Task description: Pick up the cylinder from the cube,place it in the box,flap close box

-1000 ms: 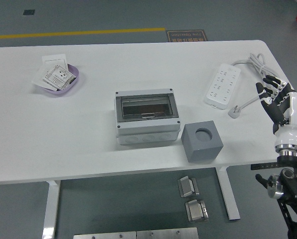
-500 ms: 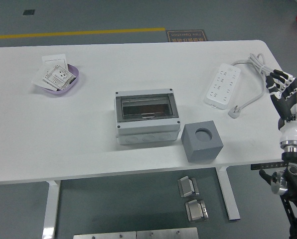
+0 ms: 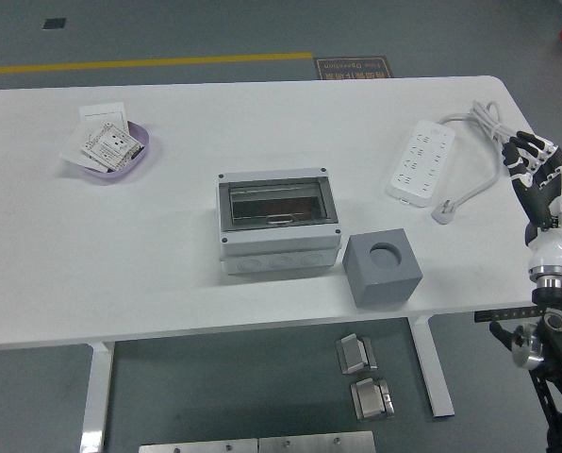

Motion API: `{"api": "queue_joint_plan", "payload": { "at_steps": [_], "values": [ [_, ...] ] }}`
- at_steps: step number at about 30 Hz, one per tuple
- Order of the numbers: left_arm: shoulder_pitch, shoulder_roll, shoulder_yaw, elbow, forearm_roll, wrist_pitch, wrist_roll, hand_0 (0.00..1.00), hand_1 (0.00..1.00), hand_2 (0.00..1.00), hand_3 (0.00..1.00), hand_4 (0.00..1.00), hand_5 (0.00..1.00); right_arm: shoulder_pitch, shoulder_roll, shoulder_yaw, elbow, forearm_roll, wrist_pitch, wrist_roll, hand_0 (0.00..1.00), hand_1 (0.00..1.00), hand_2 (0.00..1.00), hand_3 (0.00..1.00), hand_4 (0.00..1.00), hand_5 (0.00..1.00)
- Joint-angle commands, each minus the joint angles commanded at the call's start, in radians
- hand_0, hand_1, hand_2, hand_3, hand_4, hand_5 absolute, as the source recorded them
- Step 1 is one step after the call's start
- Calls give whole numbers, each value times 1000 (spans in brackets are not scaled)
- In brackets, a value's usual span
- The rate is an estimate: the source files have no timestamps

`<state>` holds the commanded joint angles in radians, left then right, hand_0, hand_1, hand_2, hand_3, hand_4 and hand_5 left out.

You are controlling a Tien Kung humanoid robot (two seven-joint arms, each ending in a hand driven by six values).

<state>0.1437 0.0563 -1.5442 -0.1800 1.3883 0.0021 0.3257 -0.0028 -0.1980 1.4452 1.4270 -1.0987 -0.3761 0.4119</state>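
Note:
A grey cube (image 3: 383, 269) sits near the table's front edge, right of centre. A round hole in its top looks dark and empty, and I see no cylinder anywhere. Just left of the cube stands a grey box (image 3: 278, 224) whose clear flap lies shut over it. My right hand (image 3: 536, 170) hovers at the table's right edge, well to the right of the cube. It is open, with the fingers stretched upward and nothing in them. The left arm is out of the picture.
A white power strip (image 3: 421, 161) with its cable and plug lies at the back right, close to my right hand. A purple dish (image 3: 140, 156) holding white cards stands at the back left. Metal parts lie on the floor below the table.
My right hand moved only slightly, staying at the table's right edge. Since half a second ago it has hardly moved.

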Motion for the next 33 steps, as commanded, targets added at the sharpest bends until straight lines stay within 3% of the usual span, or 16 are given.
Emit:
{"api": "queue_joint_plan", "payload": {
  "at_steps": [33],
  "values": [
    [7,-2,6,0,-2,0,2,646,643,527,652,687,323,-6,1,10,12,35,20,23,672,632,651,599,998,629]
  ]
}}
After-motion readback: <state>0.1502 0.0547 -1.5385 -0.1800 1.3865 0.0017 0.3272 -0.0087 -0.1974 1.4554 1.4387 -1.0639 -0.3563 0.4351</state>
